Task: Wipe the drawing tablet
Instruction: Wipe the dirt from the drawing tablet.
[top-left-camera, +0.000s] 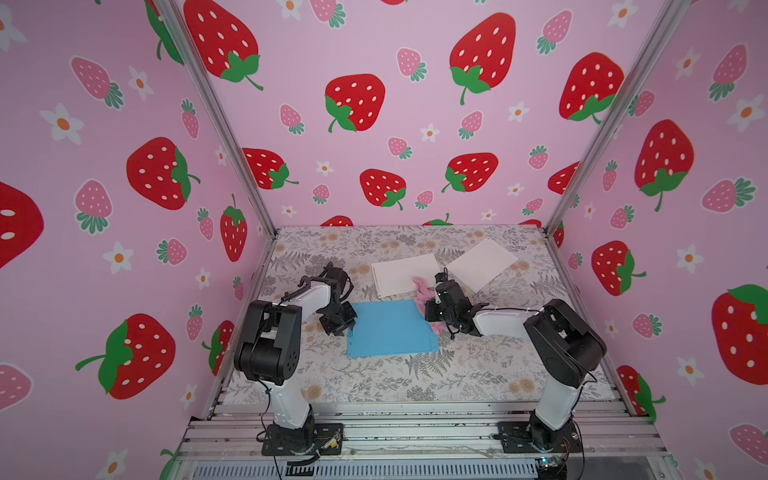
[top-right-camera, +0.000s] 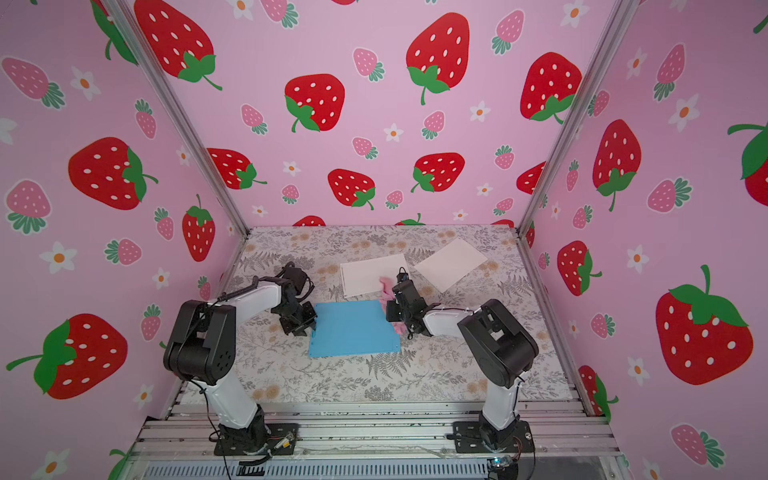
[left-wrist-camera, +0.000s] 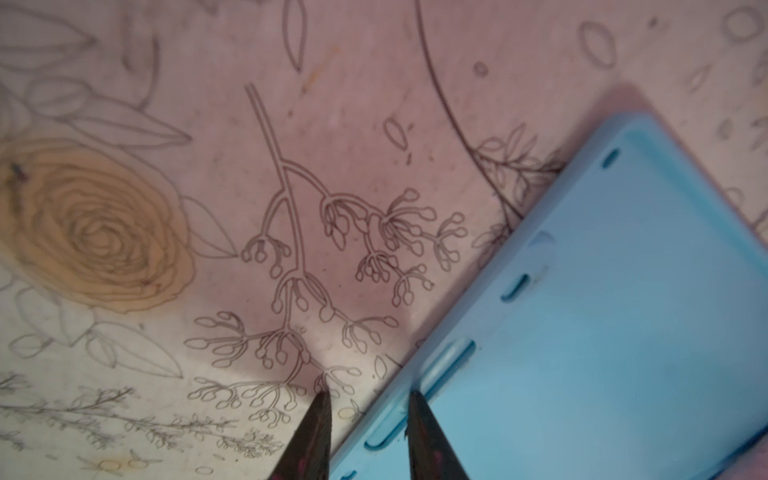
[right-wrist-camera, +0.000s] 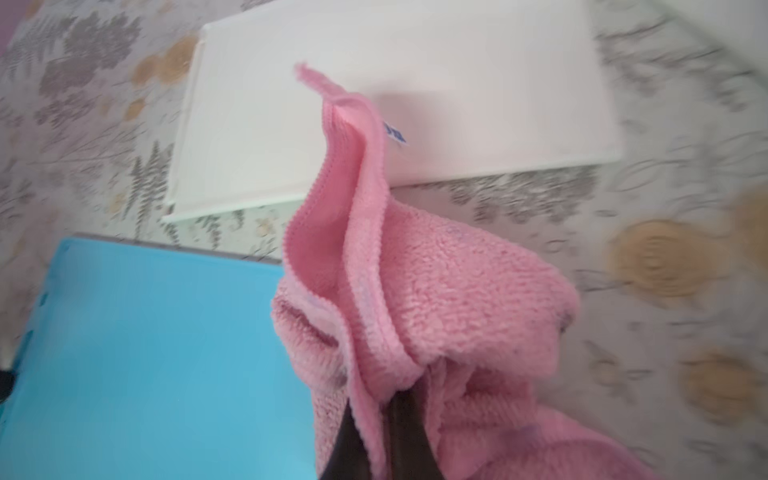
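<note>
Drawing tablet (top-left-camera: 392, 328), sky-blue flat plastic rectangle: one, mid-table on floral-patterned tabletop (top-left-camera: 374, 382). Pink fluffy microfibre cloth (right-wrist-camera: 436, 291): one, clamped in right gripper (right-wrist-camera: 376, 411) at tablet's far-right corner. White rectangular sheets (top-left-camera: 405, 274) (top-left-camera: 482, 264): two, behind. Left gripper (left-wrist-camera: 365, 399): jaws narrowly parted astride tablet's left edge.

in a top view the left arm (top-left-camera: 309, 295) stood bent at lower left, the left gripper (left-wrist-camera: 365, 399) pointing down, jaws slightly parted. the right arm (top-left-camera: 498, 322) angled inward from lower right, the right gripper (right-wrist-camera: 380, 403) pinching a pink cloth (right-wrist-camera: 436, 291).
</note>
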